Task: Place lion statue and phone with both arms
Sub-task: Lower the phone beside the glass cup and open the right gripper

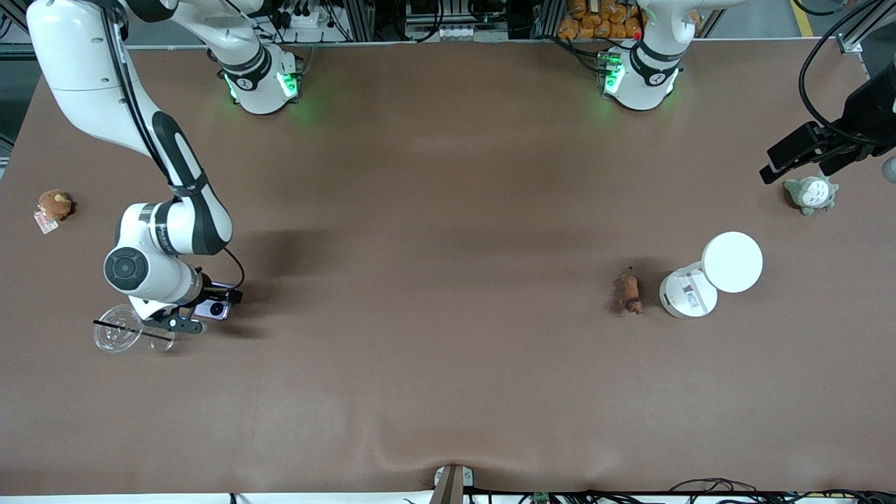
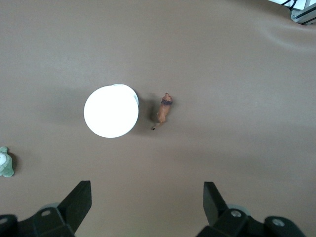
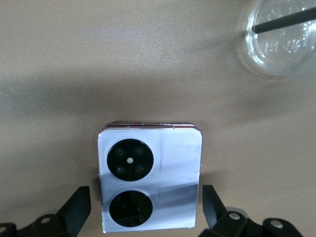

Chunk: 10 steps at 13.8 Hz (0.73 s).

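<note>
Here, one square lavender flip phone [image 3: 150, 177] lies between the right gripper's [image 3: 143, 210] spread fingers; one reddish-brown lion figurine [image 1: 629, 292] sits well away from the left gripper [image 2: 145, 205], released wide.

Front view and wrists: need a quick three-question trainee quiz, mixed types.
1. True or false: the lion lies inside the white container.
2. The right gripper is over: A the phone, B the lion, C the white container.
3. Fill in: the left gripper has its fingers ____.

Key: 1 false, the lion lies beside the container on the table; 2 A; 3 open.
</note>
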Motion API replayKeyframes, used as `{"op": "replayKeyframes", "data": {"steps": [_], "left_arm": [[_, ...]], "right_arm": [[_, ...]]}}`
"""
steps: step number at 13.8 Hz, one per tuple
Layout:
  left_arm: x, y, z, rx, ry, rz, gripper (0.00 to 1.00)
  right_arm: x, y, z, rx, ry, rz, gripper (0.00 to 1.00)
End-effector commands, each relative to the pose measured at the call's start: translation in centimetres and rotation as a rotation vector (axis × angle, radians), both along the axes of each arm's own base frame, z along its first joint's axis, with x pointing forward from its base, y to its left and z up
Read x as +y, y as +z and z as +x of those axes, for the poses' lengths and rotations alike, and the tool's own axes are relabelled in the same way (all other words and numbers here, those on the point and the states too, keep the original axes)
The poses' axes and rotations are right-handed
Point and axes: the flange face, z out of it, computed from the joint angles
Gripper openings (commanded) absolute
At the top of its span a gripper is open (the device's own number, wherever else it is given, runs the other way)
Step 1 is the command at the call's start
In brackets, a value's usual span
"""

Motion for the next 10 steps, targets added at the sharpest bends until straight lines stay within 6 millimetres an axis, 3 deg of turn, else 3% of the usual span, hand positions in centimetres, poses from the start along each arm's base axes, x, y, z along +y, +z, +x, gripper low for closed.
{"op": "replayKeyframes", "data": {"steps": [1,6,8,10], "left_arm": [[0.2,0.3,-0.5,0.003,-0.014,-0.014,1.00],[0.7,0.2,-0.3,-0.004,-0.078,0.003,1.00],[0.9,0.1,-0.2,-0.006,-0.114,0.009,1.00],[1.0,0.1,-0.3,-0.005,-0.108,0.009,1.00]], "right_arm": [[-0.1,1.5,0.2,0.012,0.010,-0.006,1.00],[1.3,5.8,0.2,0.019,0.024,-0.003,1.00],[4.2,9.4,-0.1,0.031,0.066,-0.003,1.00],[5.5,13.5,0.1,0.032,0.100,0.004,1.00]]}}
